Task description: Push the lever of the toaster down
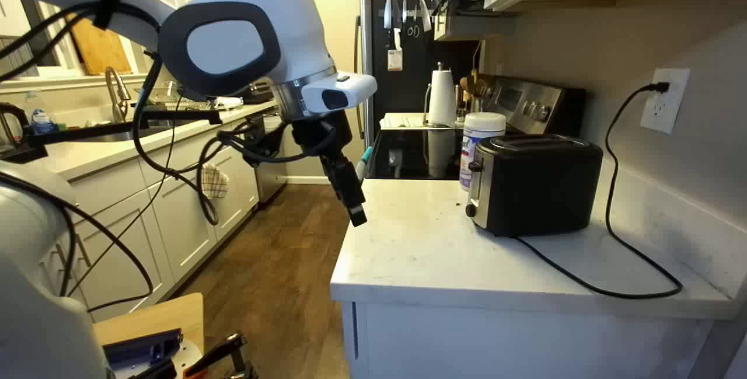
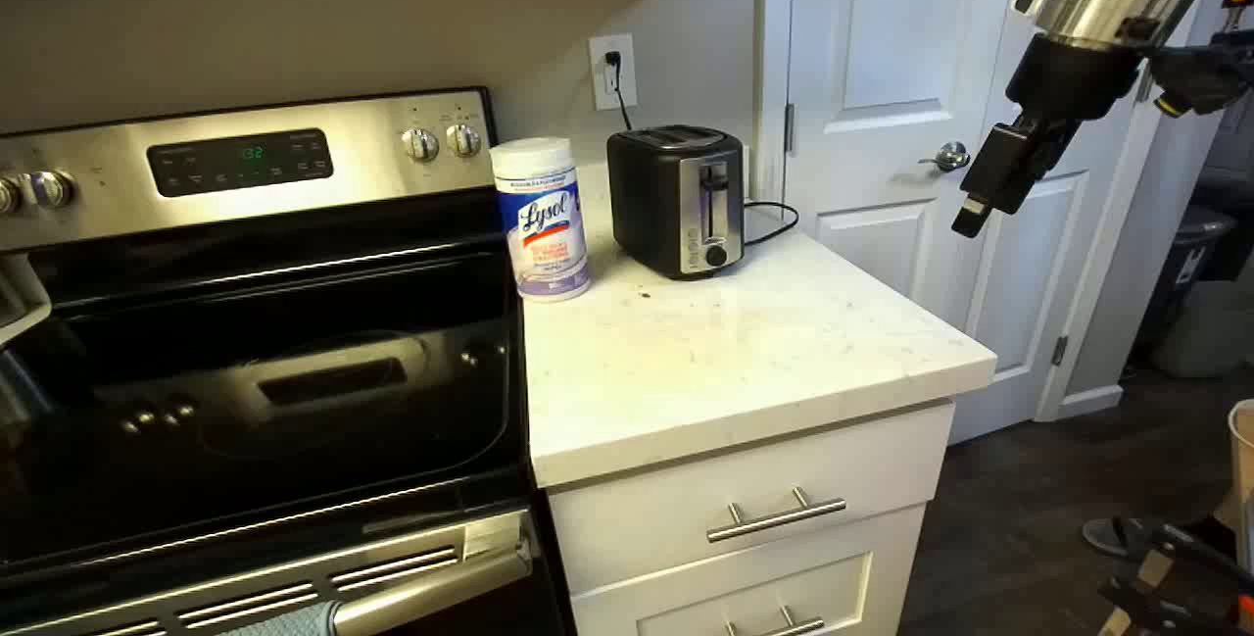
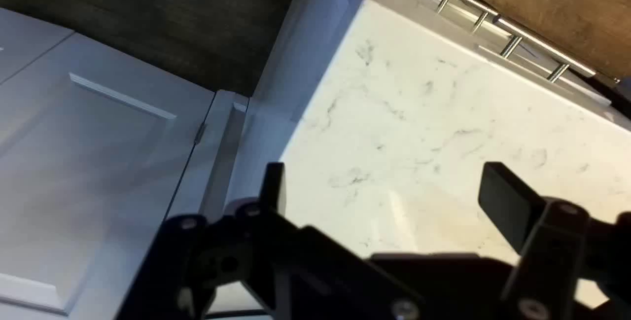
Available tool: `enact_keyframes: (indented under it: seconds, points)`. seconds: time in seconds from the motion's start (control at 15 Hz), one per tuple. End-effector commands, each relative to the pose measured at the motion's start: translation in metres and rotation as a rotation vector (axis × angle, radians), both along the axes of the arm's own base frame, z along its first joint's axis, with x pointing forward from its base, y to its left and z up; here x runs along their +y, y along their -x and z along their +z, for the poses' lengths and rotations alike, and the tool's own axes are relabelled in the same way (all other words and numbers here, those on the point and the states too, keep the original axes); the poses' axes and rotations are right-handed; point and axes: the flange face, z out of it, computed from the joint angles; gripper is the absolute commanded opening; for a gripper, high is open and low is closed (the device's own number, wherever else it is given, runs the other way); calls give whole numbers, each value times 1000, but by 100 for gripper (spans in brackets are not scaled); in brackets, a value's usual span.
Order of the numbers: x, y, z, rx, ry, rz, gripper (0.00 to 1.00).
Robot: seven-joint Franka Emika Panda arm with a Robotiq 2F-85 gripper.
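Gripper (image 3: 387,189) is spread wide, holding nothing, left of the toaster (image 1: 540,189) in an exterior view; so spread, it could straddle and miss the lever (image 1: 475,166).

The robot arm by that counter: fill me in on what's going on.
The robot arm is there to push down the lever of the black toaster, but it is handling nothing at this moment. Its gripper is open and hangs in the air near the counter, apart from the toaster. The lever is up, so the push is not yet done.
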Motion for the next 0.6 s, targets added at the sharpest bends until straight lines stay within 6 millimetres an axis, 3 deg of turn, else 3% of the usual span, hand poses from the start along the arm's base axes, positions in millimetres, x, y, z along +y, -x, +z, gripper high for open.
enact_keyframes:
  seconds: [0.0,0.53]
  points:
    - [0,0,1,1,0,0,100]
    - [-6,-6,7,-22,-8,-36,100]
